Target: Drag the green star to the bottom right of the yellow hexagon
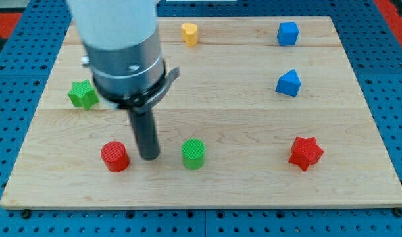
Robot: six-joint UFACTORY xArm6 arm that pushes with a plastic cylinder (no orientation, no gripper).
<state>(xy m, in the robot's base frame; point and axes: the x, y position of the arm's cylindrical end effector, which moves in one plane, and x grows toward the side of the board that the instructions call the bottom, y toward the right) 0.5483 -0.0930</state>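
The green star (83, 94) lies near the view's left edge of the wooden board (253, 191). The yellow hexagon (189, 33) stands at the view's top, left of centre. My tip (149, 157) rests on the board near the view's bottom, between a red cylinder (114, 157) on its left and a green cylinder (193, 154) on its right. The tip is well below and to the right of the green star and touches no block. The arm's grey body hides the board just right of the star.
A blue cube (287, 33) sits at the view's top right. A blue triangular block (288, 83) lies below it. A red star (306, 153) lies at the view's lower right. The board sits on a blue pegboard.
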